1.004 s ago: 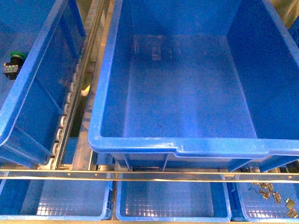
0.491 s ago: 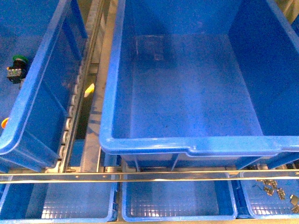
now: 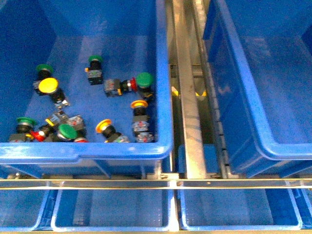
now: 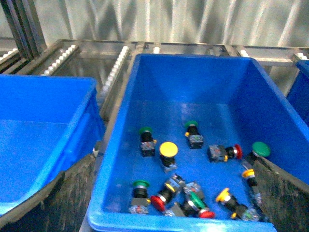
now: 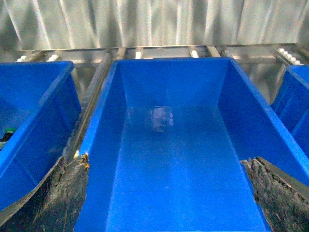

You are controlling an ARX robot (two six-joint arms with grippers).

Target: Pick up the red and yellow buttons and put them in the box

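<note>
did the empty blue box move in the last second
No. The box shows further right in front view, but the roller rail beside it shifted equally: the camera swung.

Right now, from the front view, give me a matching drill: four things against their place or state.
Things:
1. left bin
2. right bin
3. rail
4. trays

Place or state:
a. bare metal, running between the two bins
b. holds the buttons, red, yellow and green mixed
c. deep, no buttons inside
d. shallow, in a row nearest the robot

Pairs: 1-b, 2-c, 3-a, 4-d
</note>
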